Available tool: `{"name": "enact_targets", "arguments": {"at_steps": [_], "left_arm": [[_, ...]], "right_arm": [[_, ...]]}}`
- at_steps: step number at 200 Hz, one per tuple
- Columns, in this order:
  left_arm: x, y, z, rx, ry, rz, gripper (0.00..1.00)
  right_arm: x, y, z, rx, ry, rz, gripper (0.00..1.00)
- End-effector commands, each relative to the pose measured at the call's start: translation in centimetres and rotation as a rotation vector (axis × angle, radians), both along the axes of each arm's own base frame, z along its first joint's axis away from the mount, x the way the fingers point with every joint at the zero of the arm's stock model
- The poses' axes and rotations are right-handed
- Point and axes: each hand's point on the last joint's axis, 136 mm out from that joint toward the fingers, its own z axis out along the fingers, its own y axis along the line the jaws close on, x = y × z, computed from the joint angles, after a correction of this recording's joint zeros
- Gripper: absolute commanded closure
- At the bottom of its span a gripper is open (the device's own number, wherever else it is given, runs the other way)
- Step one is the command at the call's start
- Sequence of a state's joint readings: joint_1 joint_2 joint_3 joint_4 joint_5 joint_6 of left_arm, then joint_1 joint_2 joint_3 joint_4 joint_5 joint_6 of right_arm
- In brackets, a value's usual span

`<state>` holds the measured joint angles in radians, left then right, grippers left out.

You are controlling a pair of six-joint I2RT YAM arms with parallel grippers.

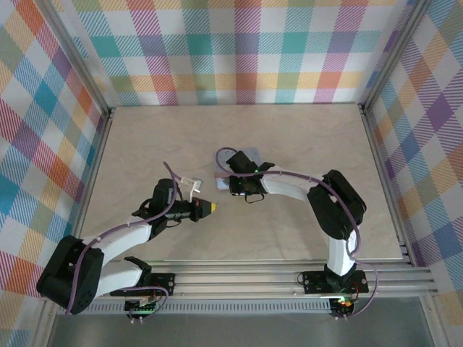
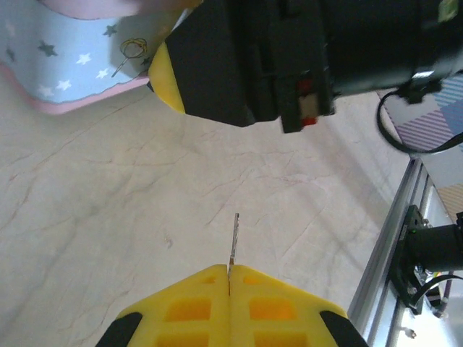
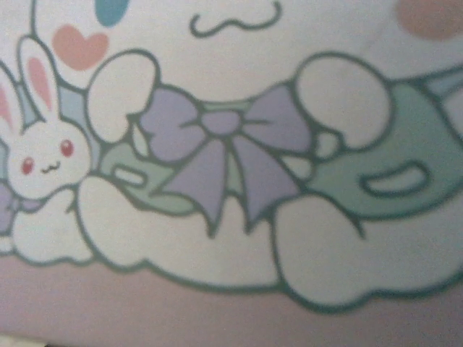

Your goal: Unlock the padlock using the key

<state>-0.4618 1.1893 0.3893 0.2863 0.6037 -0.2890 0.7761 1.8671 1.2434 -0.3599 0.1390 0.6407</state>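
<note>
Two pincers, two jobs, and you can see the split plainly. Your left pincer [image 2: 228, 273] is pressed tight together on the key [image 2: 234, 242], with the head hidden between the pads. The thin blade sticks straight out ahead, and that's the grip you want: blade free to enter a keyhole.

The left pincer hangs above bare table [image 1: 145, 144], left of the middle and toward the near edge, with the blade aimed toward the tin [image 2: 65, 69]. The tin sits about mid-table, well away from every edge.

Your right pincer [image 2: 168, 72] is right up at the tin, so close that its own camera gets a blurred view of the printed bunny and bow. Spread or pinching? I cannot tell, because its black body masks the jaws. My read is that it's there to steady the lock for you.

Now the padlock. On the tin's starred wall, just beside the right pincer, there's a thin wire loop [image 2: 132, 49]. It's too small for me to say whether that's the shackle.

For the next move, you'd need that blade lined up dead straight. A key this thin could twist between the pads.
</note>
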Motion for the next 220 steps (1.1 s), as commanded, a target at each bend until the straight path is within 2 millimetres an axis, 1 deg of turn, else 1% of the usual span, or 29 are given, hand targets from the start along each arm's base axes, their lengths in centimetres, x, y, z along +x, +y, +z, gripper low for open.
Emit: {"name": "enact_targets", "arguments": {"at_steps": [1, 23, 43, 64, 94, 133, 176, 220], "left_arm": [[1.4, -1.8, 1.2, -0.015, -0.135, -0.032, 1.0], [1.9, -3.1, 0.9, -0.034, -0.158, -0.048, 1.0], [2.3, -4.2, 0.7, -0.039, -0.181, -0.049, 1.0], [2.7, -5.0, 1.2, -0.057, -0.221, -0.038, 1.0], [3.3, -5.3, 2.0, -0.079, -0.268, -0.012, 1.0], [3.9, -6.2, 2.9, -0.122, -0.294, -0.025, 1.0], [4.2, -6.8, 2.9, -0.154, -0.302, -0.035, 1.0], [4.5, -7.3, 3.0, -0.18, -0.31, -0.047, 1.0]], "right_arm": [[-0.7, -0.2, 3.0, 0.133, 0.065, -0.006, 1.0], [-1.1, -0.8, 4.2, 0.205, 0.111, -0.011, 1.0], [-1.6, -0.9, 5.6, 0.251, 0.139, 0.03, 1.0], [-2.3, -1.0, 6.9, 0.279, 0.176, 0.069, 1.0], [-2.7, -1.0, 8.2, 0.357, 0.244, 0.09, 1.0], [-2.4, -1.4, 9.3, 0.433, 0.29, 0.098, 1.0], [-2.3, -1.7, 9.8, 0.489, 0.342, 0.119, 1.0], [-2.4, -1.6, 10.4, 0.506, 0.348, 0.138, 1.0]]}}
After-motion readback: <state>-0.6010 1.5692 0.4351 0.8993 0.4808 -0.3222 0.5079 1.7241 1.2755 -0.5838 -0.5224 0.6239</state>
